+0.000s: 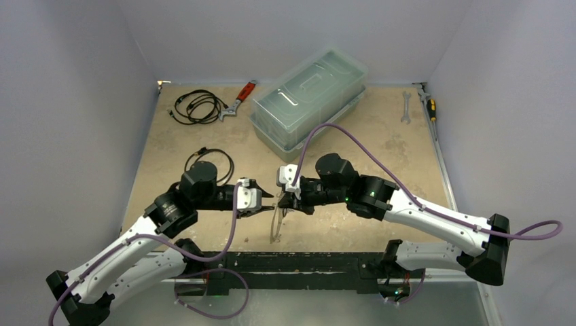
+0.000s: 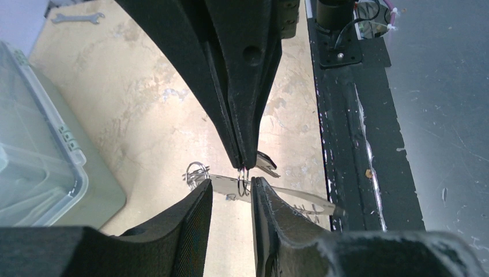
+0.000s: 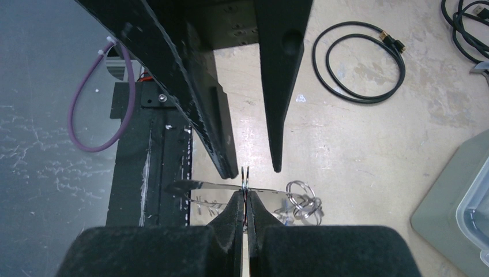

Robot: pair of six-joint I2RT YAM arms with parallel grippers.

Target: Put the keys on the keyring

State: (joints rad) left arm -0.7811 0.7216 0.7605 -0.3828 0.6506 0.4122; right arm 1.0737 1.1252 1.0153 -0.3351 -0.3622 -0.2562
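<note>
My right gripper (image 1: 280, 202) is shut on a small split ring (image 3: 245, 178) on the rim of the keyring (image 1: 274, 225), a thin silvery hoop that hangs below it. The hoop is edge-on in the right wrist view (image 3: 196, 186) and the left wrist view (image 2: 300, 199). Small metal rings (image 3: 302, 199) cluster at one end of it. My left gripper (image 1: 263, 197) is open. Its fingertips (image 2: 203, 190) straddle the held ring without touching it. A small dark-topped key-like piece (image 2: 265, 164) shows behind the right fingertips (image 2: 245, 161). No blue-tagged key is in view.
A clear lidded plastic box (image 1: 309, 102) stands behind the grippers. A black cable loop (image 1: 210, 163) lies just behind the left arm, with a coiled cable (image 1: 199, 106) and a red-handled adjustable wrench at the far left. A wrench (image 1: 406, 107) and a screwdriver (image 1: 429, 102) lie far right.
</note>
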